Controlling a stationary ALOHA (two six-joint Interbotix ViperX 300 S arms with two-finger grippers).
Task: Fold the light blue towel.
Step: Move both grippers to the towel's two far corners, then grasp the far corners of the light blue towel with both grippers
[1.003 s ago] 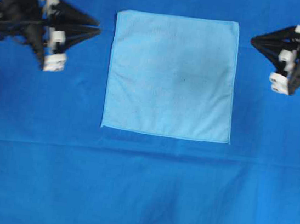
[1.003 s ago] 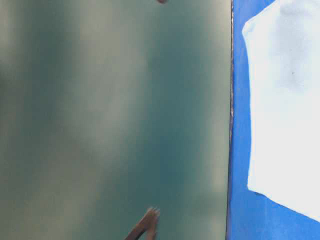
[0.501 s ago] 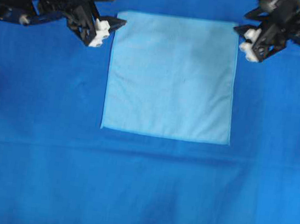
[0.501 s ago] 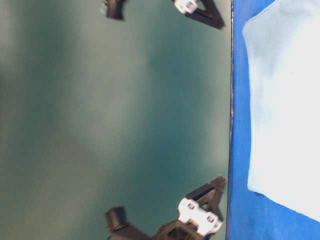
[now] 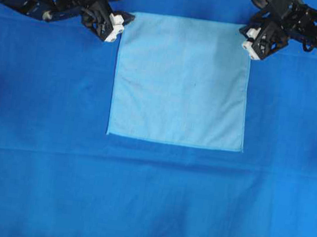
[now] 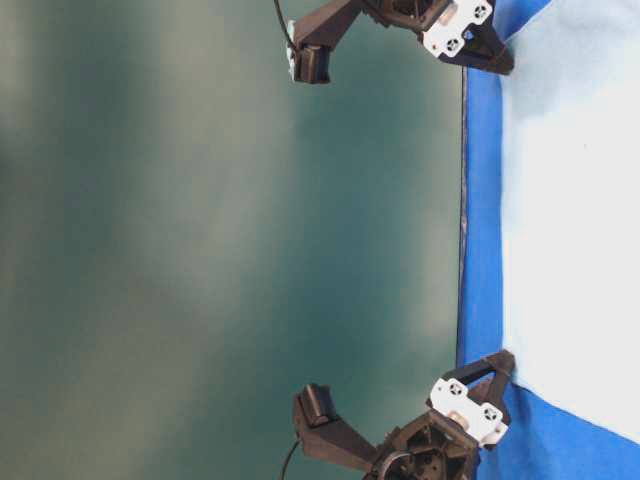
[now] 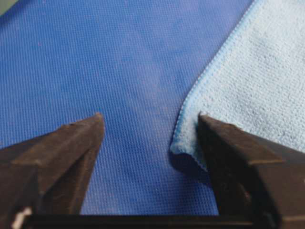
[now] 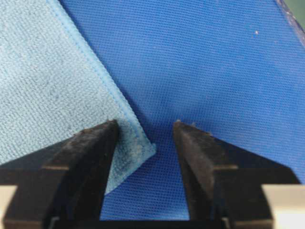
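Both wrist views alone show each open, empty tool (image 7: 150, 125) (image 8: 143, 131) straddling a light blue towel (image 5: 182, 81) corner.

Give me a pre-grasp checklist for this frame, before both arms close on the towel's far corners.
1. Light blue towel lies flat, unfolded: ok.
2. Left gripper open, towel corner between its fingers: ok.
3. Right gripper open, corner between its fingers: ok.
4. Both grippers sit at the towel's two far corners in the overhead view: ok.
5. Fingers low enough to catch only the towel, not the blue table covering: cannot tell.
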